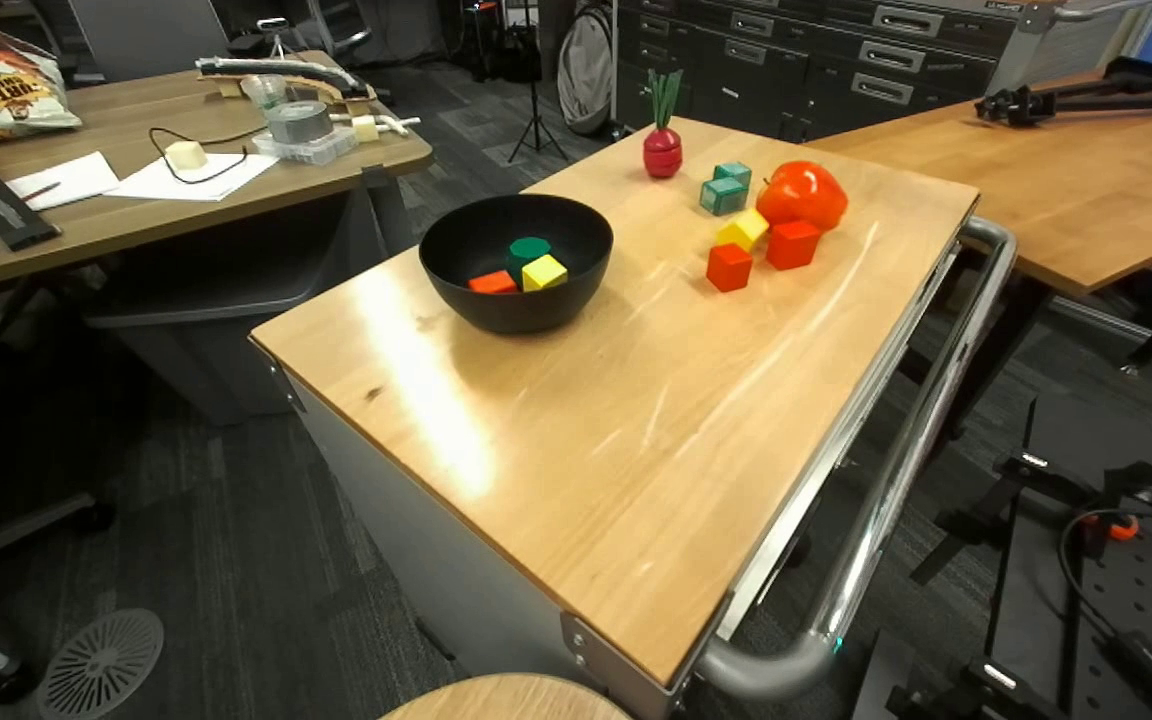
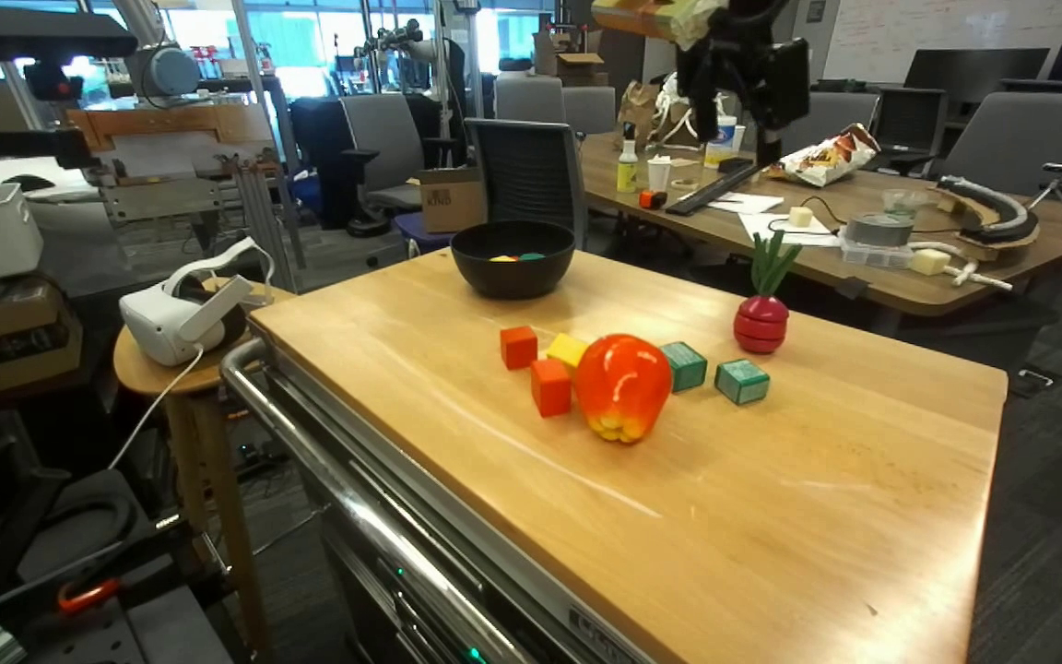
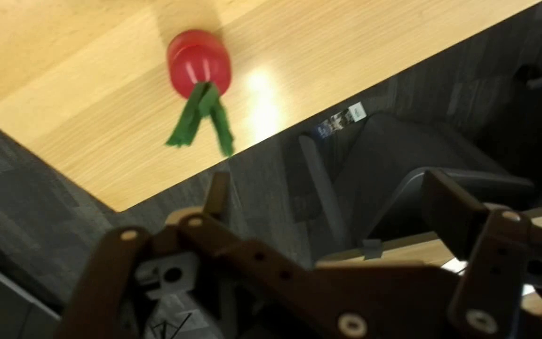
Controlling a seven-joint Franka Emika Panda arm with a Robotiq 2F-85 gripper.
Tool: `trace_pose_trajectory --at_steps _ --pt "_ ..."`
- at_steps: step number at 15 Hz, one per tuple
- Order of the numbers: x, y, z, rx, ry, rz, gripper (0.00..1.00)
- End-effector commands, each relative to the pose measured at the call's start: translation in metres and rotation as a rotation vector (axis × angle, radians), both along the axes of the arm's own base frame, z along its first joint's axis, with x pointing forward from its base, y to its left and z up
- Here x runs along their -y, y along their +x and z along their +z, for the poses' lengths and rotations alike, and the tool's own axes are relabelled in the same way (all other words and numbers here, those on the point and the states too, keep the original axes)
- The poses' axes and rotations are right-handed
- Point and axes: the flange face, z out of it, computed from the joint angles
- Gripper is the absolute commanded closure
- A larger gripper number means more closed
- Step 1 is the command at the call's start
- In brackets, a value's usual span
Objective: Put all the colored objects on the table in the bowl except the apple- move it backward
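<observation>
Your gripper (image 3: 332, 200) stands wide, its jaws well apart with dark carpet (image 3: 266, 207) showing between them, and it holds nothing. In the wrist view the radish (image 3: 199, 66) sits beyond the fingertips (image 3: 217, 195), apart from them and toward the finger at the left of that picture. In an exterior view the gripper hangs high and dark, cut off by the top edge, and you can hardly make out its fingers.

The radish stands upright on the light, scratched wood of the surface (image 1: 636, 450): a round, shiny red body with grooves around it and green, cloth-like leaves, slightly blurred in the wrist view. Near it you have two green blocks (image 2: 741, 381) with paler, mottled faces. The apple (image 2: 623, 387), glossy and red-orange with yellow lobes at one end, lies close to two flat-faced red blocks (image 2: 551, 387) and a yellow block (image 2: 568, 349). In an exterior view the apple and a red block partly hide the yellow one, and you cannot tell whether they touch.

The wide, matte black bowl (image 1: 516, 315) stands well apart from the radish. Inside it you see a second yellow block (image 1: 544, 272), a red piece (image 1: 493, 283) and a dark green round piece (image 1: 529, 247); the bowl's wall (image 2: 513, 277) covers all but their tops in an exterior view, and the red piece's full shape is hard to tell.
</observation>
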Motion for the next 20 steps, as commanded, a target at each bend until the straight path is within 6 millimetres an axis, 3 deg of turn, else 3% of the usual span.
trace_pose_trajectory --at_steps 1,7,11,12,14,20 --pt "0.027 0.004 -0.010 0.048 -0.045 -0.103 0.00" --pt "0.021 0.020 -0.053 -0.042 -0.006 -0.143 0.00" --pt "0.024 0.020 -0.078 -0.118 -0.010 -0.178 0.00" --pt "0.024 0.020 -0.083 -0.129 -0.006 -0.183 0.25" --pt "0.024 0.019 -0.090 -0.144 -0.010 -0.184 0.34" --pt "0.023 0.023 -0.099 -0.145 -0.043 -0.204 0.82"
